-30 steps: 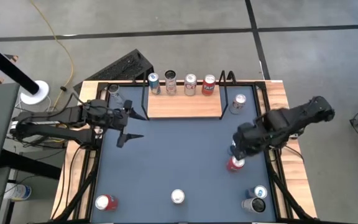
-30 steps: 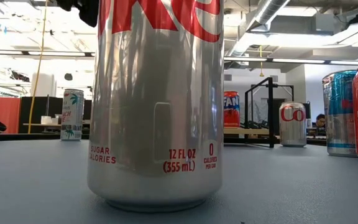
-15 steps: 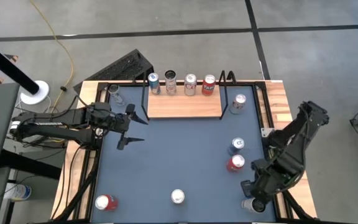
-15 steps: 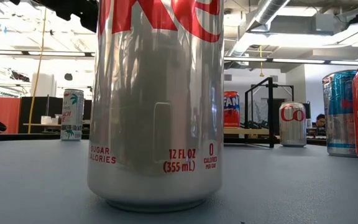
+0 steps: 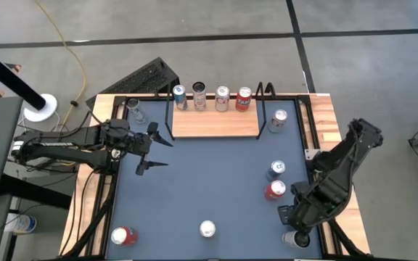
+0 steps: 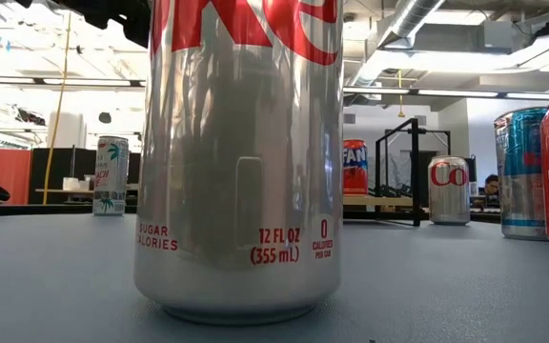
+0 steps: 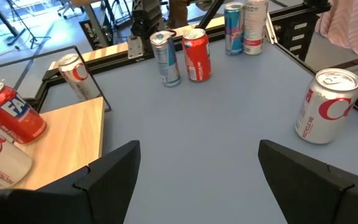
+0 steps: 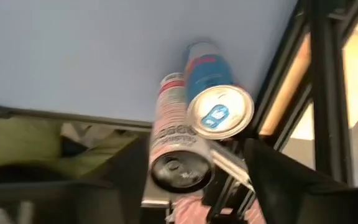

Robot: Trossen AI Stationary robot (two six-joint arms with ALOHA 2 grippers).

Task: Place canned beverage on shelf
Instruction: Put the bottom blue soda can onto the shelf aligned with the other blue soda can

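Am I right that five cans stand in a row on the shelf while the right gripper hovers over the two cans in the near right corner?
Not quite: the high view shows four cans in a row on the shelf, not five. The rest holds: the right gripper hovers over the two cans in the near right corner.

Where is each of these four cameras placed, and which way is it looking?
High: above, looking straight down on the shelf; both arms show.
Low: at tabletop height, looking level; a silver can fills it.
Left wrist: on the left arm, over the open left gripper, toward the cans.
Right wrist: on the right arm, over two cans at the table's corner.
Shared: the blue-topped can.
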